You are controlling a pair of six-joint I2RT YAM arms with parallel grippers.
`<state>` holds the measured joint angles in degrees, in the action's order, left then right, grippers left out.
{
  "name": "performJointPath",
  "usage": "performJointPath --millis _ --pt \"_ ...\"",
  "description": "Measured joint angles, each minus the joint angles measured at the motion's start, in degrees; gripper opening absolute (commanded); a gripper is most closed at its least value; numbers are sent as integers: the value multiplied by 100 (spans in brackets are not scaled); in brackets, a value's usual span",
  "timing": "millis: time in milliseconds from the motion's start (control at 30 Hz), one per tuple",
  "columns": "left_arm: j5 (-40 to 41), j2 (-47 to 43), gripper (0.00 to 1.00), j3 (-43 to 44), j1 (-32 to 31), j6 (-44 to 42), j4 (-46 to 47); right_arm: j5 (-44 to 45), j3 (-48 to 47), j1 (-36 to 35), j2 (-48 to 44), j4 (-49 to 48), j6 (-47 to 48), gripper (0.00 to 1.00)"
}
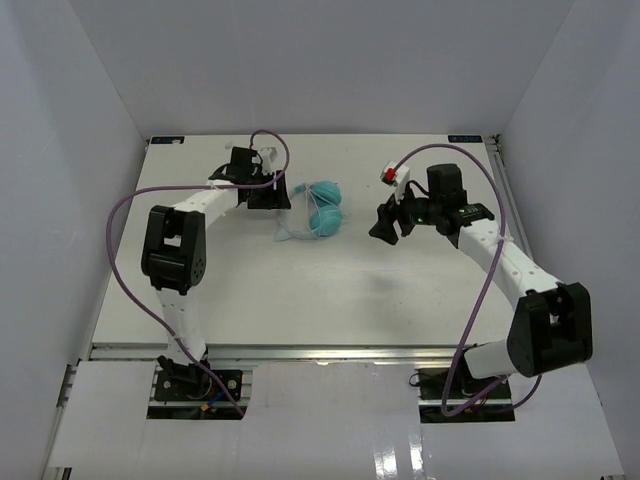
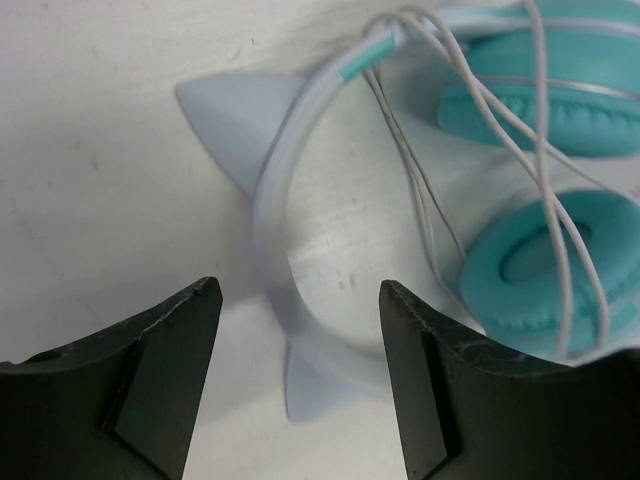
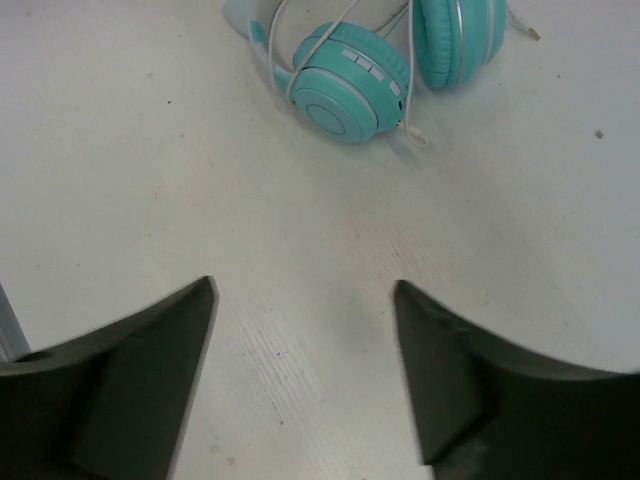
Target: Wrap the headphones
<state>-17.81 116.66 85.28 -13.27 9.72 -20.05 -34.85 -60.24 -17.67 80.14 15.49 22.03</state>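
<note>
The headphones (image 1: 322, 212) lie on the white table near its middle, teal ear cups (image 2: 530, 270) side by side and the thin whitish cable (image 2: 470, 90) looped over them. Their pale blue headband (image 2: 268, 210) has pointed ear-shaped tabs. My left gripper (image 1: 268, 195) is just left of the headphones. In the left wrist view it (image 2: 298, 292) is open, with the headband's curve lying in the gap and touching neither finger. My right gripper (image 1: 385, 222) hovers to the headphones' right, a short way off. It (image 3: 302, 288) is open over bare table, with the headphones (image 3: 350, 90) ahead.
White enclosure walls stand close at the left, back and right of the table (image 1: 300, 300). Thick purple arm cables (image 1: 115, 250) arch beside each arm. The metal rail (image 1: 320, 352) marks the table's near edge.
</note>
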Motion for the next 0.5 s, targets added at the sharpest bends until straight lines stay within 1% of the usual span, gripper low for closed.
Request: performJointPath --millis 33,100,167,200,333,433,500 --pt "2 -286 98 -183 6 -24 -11 40 108 41 -199 17 5 90" --pt "20 -1092 98 -740 16 -41 144 193 328 106 -633 18 -66 90" --pt "-17 -2154 98 -1348 34 -26 308 422 500 145 -1065 10 -180 90" --pt "-53 -2732 98 -1674 41 10 538 589 574 155 -1271 -28 -288 90" --pt "-418 -5264 98 -3295 84 307 1693 1601 836 156 -2022 -165 -857 90" --pt "-768 -6628 98 -4197 80 564 2199 2517 992 166 -2491 -254 -1228 90" --pt "-918 -7276 98 -4748 74 776 2337 2934 1113 179 -2740 -287 -1341 90"
